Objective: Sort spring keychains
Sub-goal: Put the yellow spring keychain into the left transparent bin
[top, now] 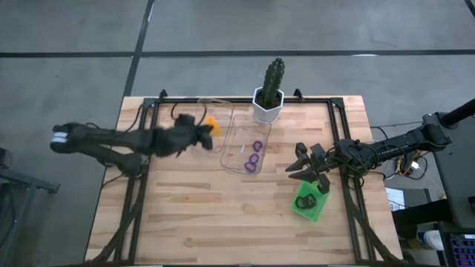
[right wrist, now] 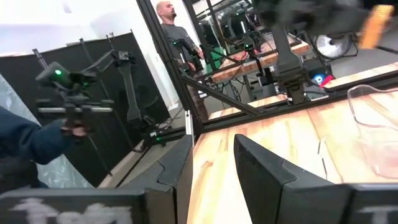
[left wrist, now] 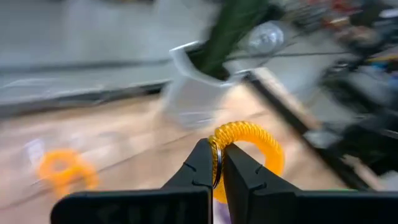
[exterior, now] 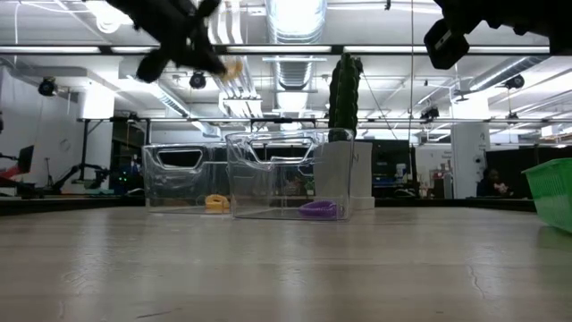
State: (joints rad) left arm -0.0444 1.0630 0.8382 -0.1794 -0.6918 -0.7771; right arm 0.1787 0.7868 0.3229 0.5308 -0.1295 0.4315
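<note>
My left gripper (top: 205, 132) is above the left clear tray (exterior: 183, 177), shut on an orange spring keychain (left wrist: 250, 148), which also shows high up in the low view (exterior: 232, 70). Another orange keychain (exterior: 216, 203) lies on that tray's floor. Purple keychains (top: 253, 156) lie in the right clear tray (top: 236, 124). A black keychain (top: 305, 200) lies in the green tray (top: 318, 211). My right gripper (top: 306, 169) is open, beside the green tray's far edge, its fingers (right wrist: 261, 168) around nothing. My left gripper pinches the orange keychain between the tips of its two fingers (left wrist: 202, 168), at the thin metal ring (left wrist: 216, 160) on one side of the coil. The coil (left wrist: 264, 140) sticks out beyond the fingertips. The keychain is lifted clear, above the tray.
A cactus in a white pot (top: 269, 100) stands at the table's far edge, right behind the clear trays. Bare wood (top: 200, 208) fills the near half of the table, except for the green tray at its right. A person (right wrist: 171, 25) stands in the room beyond the table.
</note>
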